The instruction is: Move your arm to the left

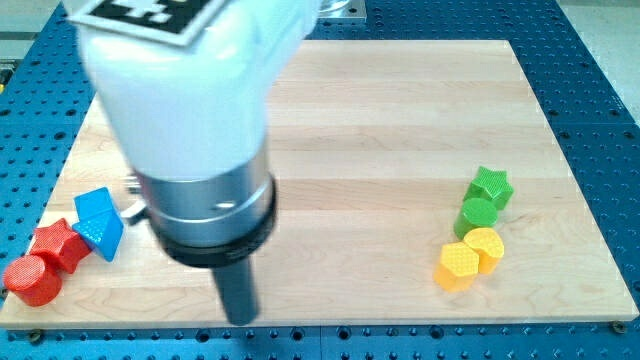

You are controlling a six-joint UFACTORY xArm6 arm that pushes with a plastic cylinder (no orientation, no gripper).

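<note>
My dark rod hangs from the big white and grey arm body at the view's left, and my tip [239, 318] rests on the board near its bottom edge. To its left lie a blue block [99, 222], a red star block [59, 243] and a red cylinder [33, 280], all close together. Far to the tip's right lie a green star block [490, 186], a green cylinder [477, 214], a yellow heart-shaped block and a yellow hexagonal block [456, 266]. The tip touches no block.
The wooden board [400, 120] lies on a blue perforated table [600, 100]. A small metal part [131, 208] shows beside the blue block, partly hidden by the arm body.
</note>
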